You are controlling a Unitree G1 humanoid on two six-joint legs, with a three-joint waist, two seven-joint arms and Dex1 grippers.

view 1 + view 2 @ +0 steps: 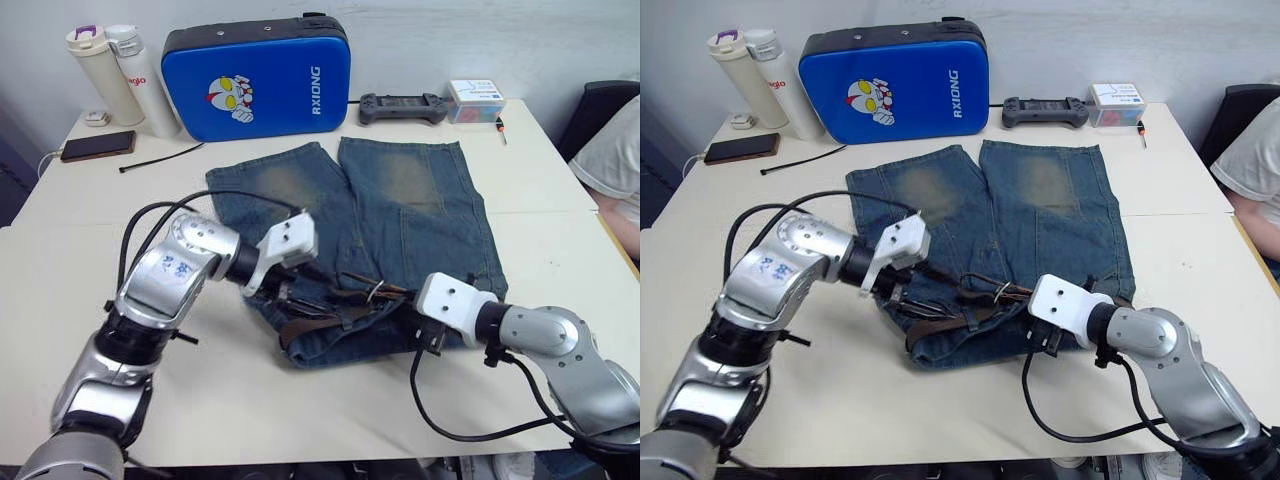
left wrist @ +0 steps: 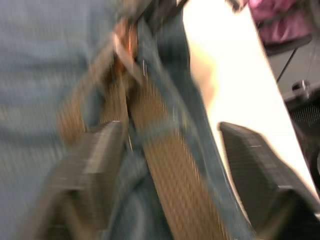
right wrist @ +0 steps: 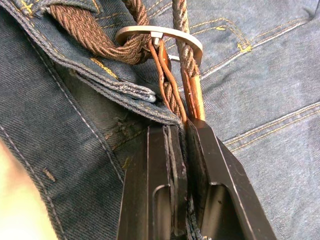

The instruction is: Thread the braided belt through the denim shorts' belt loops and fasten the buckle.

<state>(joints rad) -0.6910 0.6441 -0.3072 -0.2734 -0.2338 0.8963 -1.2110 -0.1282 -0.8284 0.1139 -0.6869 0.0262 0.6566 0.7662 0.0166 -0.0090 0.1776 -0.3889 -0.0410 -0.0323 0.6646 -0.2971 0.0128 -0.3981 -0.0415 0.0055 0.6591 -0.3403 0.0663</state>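
Pale counter (image 1: 300, 420): braided belt (image 3: 85, 27) sits along denim shorts (image 1: 400, 210) waistband; right hand (image 3: 186, 135) pinches its tan end below buckle (image 3: 160, 35); left hand (image 2: 170, 150) spread astride strap. Fastening appears unfinished.

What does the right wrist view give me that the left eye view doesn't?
Right wrist: the right gripper shut on the braided belt just behind the buckle, with waistband stitching close up. Left eye: the left gripper at the waistband's other side, the denim shorts laid flat, and the blue case behind. Both show belt, buckle and denim.
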